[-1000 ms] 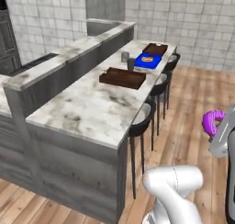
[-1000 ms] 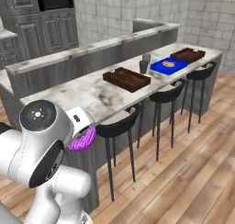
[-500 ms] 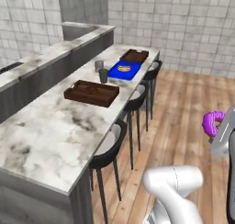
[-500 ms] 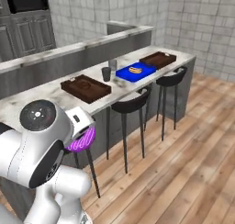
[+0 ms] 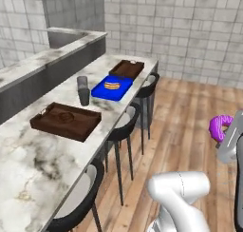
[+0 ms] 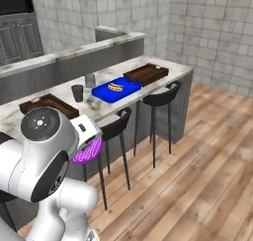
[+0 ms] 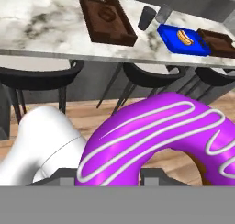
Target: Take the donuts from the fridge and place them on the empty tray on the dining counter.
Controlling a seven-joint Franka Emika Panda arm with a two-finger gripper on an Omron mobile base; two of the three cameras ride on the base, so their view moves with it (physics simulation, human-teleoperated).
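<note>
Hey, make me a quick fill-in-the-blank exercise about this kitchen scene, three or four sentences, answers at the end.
1. The donut held in the gripper has ______ icing with white stripes.
2. The hot dog lies on the ______ tray.
3. Under the dining counter stand black ______.
4. The floor is made of ______ planks.

Missing words: purple; blue; stools; wooden
</note>
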